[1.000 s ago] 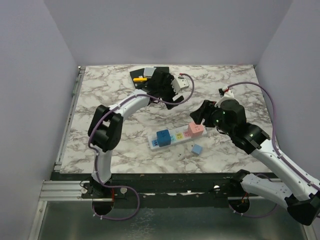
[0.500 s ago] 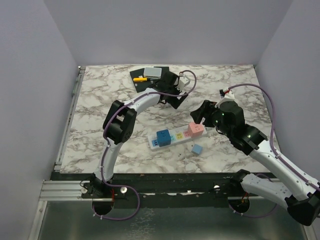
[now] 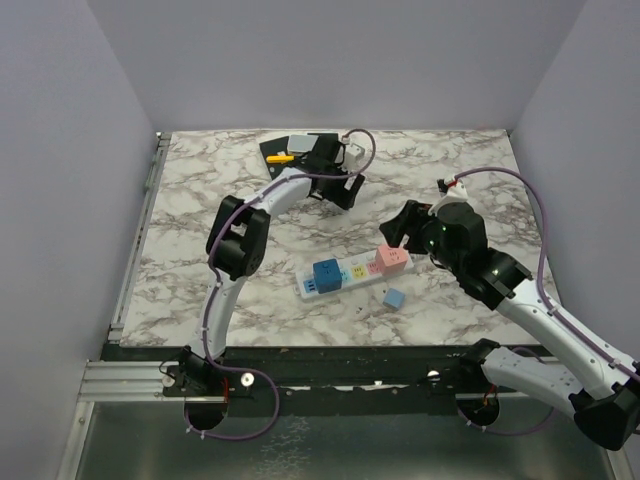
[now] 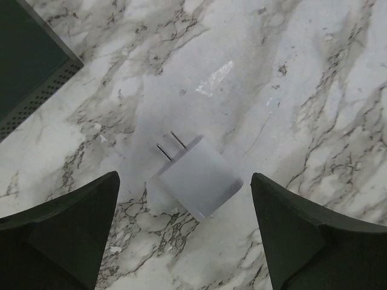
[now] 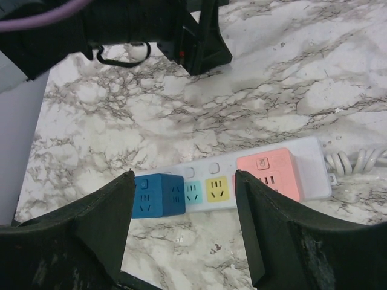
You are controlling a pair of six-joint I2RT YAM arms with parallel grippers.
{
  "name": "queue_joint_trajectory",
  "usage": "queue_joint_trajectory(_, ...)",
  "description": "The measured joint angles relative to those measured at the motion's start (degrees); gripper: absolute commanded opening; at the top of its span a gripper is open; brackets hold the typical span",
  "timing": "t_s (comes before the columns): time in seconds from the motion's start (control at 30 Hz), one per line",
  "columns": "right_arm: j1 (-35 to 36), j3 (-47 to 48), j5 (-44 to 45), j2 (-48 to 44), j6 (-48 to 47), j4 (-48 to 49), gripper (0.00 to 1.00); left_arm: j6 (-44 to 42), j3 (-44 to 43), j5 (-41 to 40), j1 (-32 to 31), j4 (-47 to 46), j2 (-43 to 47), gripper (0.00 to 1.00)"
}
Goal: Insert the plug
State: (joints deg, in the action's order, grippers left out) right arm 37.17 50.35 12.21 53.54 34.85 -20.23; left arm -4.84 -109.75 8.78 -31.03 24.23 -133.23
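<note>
A white two-prong plug (image 4: 198, 176) lies flat on the marble table, prongs pointing up-left in the left wrist view. My left gripper (image 4: 183, 176) is open above it, one finger on each side, not touching. In the top view the left gripper (image 3: 338, 188) is at the far middle of the table and hides the plug. The white power strip (image 3: 355, 272) carries a blue cube (image 3: 324, 275) and a pink cube (image 3: 392, 260). My right gripper (image 3: 398, 228) is open and empty above the strip (image 5: 205, 172); teal and yellow sockets (image 5: 216, 188) show between its fingers.
A small light-blue cube (image 3: 394, 298) lies in front of the strip. A black tray (image 3: 290, 150) with a yellow item (image 3: 281, 158) and a grey item stands at the far edge; its corner shows in the left wrist view (image 4: 27, 60). The strip's coiled cord (image 5: 357, 160) lies at its right end.
My left arm swung its wrist right, then back left and a little farther away; the gripper is now over the white plug. The right arm has barely moved.
</note>
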Motion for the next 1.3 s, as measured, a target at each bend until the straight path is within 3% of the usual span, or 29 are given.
queue_joint_trajectory(0.23, 0.0, -0.8, 0.0, 0.0, -0.4, 0.0, 0.72, -2.5, -15.3, 19.8, 7.2, 7.5, -1.7, 0.99)
queue_joint_trajectory(0.33, 0.0, -0.9, 0.0, 0.0, -0.4, 0.0, 0.72, -12.9, -18.8, 24.0, 9.6, 9.7, -1.2, 0.99)
queue_joint_trajectory(0.6, 0.0, -0.9, 0.0, 0.4, -0.4, 0.0, 0.72, -55.2, -7.8, 20.8, 7.6, 14.6, 0.4, 0.97)
queue_joint_trajectory(0.77, 0.0, -0.9, 0.0, 0.5, -0.4, 0.0, 0.72, -73.1, -6.7, 19.0, 5.7, 17.8, -0.4, 0.97)
queue_joint_trajectory(0.97, 0.0, -0.9, 0.0, 0.5, -0.4, 0.0, 0.72, -85.5, -10.2, 17.6, 4.6, 19.2, -2.6, 0.93)
queue_joint_trajectory(1.13, 0.0, -0.9, 0.0, 0.5, -0.4, 0.0, 0.72, -89.3, -14.8, 16.0, 3.3, 18.9, -6.9, 0.89)
queue_joint_trajectory(1.3, -0.1, -0.9, 0.0, 0.3, -0.4, 0.0, 0.72, -90.8, -14.8, 15.8, 1.9, 18.3, -8.0, 0.92)
